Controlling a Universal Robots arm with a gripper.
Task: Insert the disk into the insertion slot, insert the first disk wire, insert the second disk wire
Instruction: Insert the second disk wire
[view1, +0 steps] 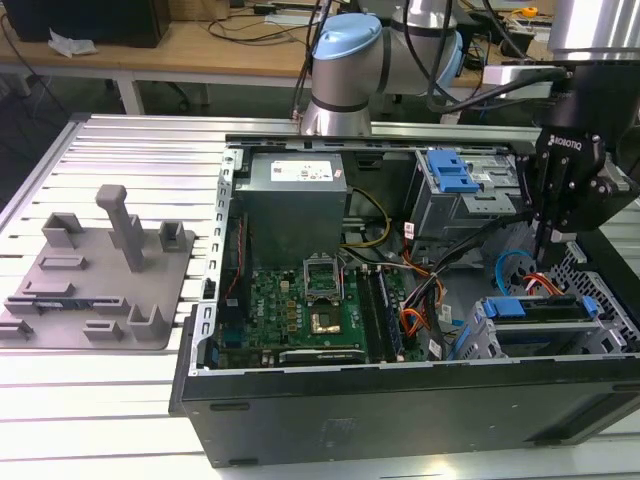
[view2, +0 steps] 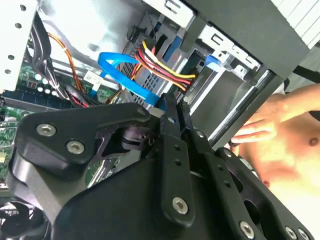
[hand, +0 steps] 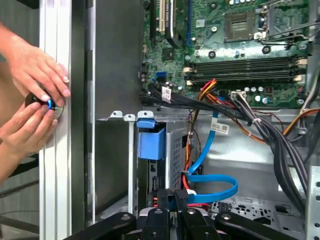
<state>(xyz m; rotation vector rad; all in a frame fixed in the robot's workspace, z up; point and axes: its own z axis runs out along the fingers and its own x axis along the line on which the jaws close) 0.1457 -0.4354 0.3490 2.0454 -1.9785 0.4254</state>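
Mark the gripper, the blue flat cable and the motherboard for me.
gripper (view1: 541, 243), exterior view, between its fingertips above the drive cage.
blue flat cable (hand: 212, 188), first wrist view, on the flat loop near the fingers.
motherboard (view1: 310, 310), exterior view, on the green board below the CPU socket.

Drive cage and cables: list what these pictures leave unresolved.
- Whether either wire is seated: in both wrist views the gripper stands in front of the plugs behind the disk.
- Where the flat blue cable ends: in the first wrist view it runs behind the gripper.
- How deep the disk sits in the insertion slot: in the exterior view the case wall cuts off the cage's lower part.
- What the person's hands hold: fingers cover the small object.
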